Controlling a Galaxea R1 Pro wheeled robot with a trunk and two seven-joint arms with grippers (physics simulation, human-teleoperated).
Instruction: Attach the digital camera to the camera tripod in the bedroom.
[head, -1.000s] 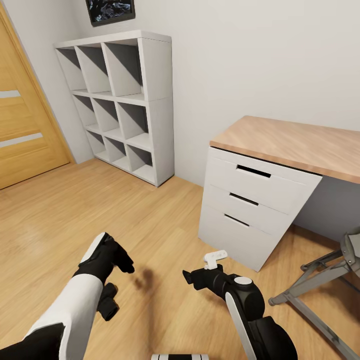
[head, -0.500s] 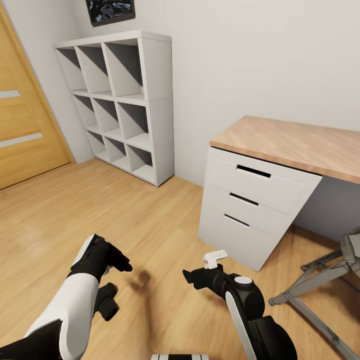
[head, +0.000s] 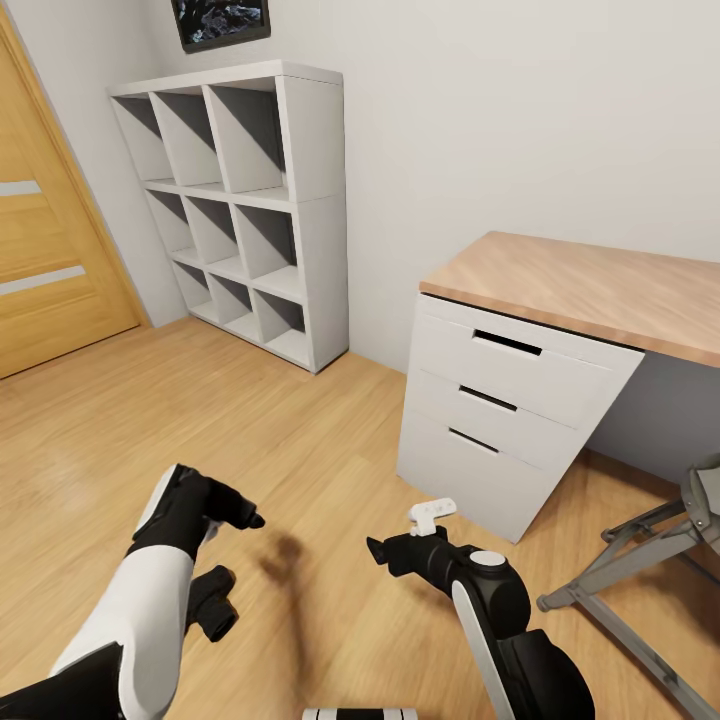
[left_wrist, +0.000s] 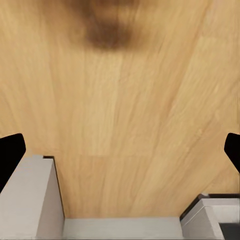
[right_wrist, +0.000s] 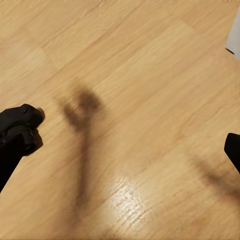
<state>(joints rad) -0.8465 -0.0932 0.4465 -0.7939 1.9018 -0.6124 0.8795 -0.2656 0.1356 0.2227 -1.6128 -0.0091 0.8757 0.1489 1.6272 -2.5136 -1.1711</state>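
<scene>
Head view gives me bedroom plank floor (head: 120, 420), white cube shelves (head: 240, 210) and wood-topped desk (head: 590, 285) — both grippers' jaws spread, holding nothing.

The floor (head: 150, 420) is light wood plank, running wall to wall. White cube shelves (head: 245, 210) stand directly on it against the pale wall, every visible compartment bare. To their right, well apart, the counter (head: 590, 285) stands on the floor: a wood top over a white pedestal of three drawers (head: 500, 410), all shut. The counter's visible top is bare. At the head view's right edge, grey metal legs (head: 620, 580) rest on the planks beside the drawer pedestal. Soft shadows fall on the planks.
</scene>
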